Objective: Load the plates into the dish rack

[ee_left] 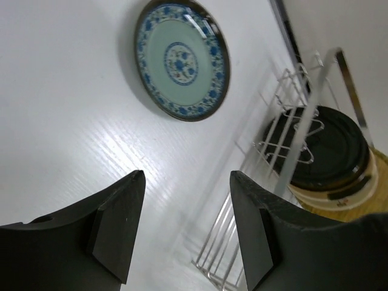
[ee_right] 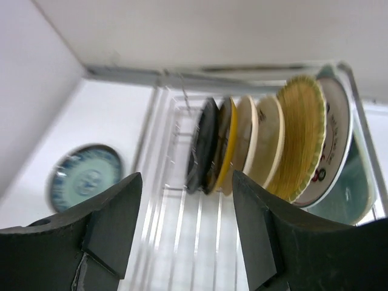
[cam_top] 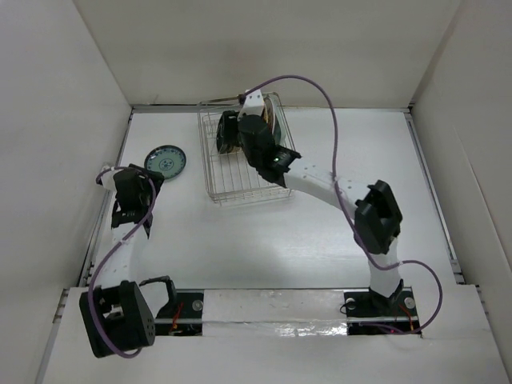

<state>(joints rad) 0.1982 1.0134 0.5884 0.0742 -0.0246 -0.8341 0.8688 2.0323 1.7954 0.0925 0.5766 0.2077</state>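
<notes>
A blue-patterned plate (cam_top: 166, 161) lies flat on the white table, left of the dish rack (cam_top: 244, 190); it also shows in the left wrist view (ee_left: 182, 57) and the right wrist view (ee_right: 85, 177). The silver wire rack (ee_right: 182, 218) holds several plates on edge at its far end: black (ee_right: 203, 145), cream ones, woven yellow (ee_right: 300, 136), white with red marks (ee_right: 334, 136), pale green (ee_right: 354, 197). My left gripper (cam_top: 152, 179) is open and empty, just near of the blue plate (ee_left: 187, 176). My right gripper (cam_top: 228, 134) is open and empty above the rack, near the black plate (ee_right: 187, 176).
White walls close in the table on the left, back and right. The near half of the rack (ee_left: 242, 254) has bare wires. The black plate (ee_left: 327, 145) stands behind the rack's end wires in the left wrist view.
</notes>
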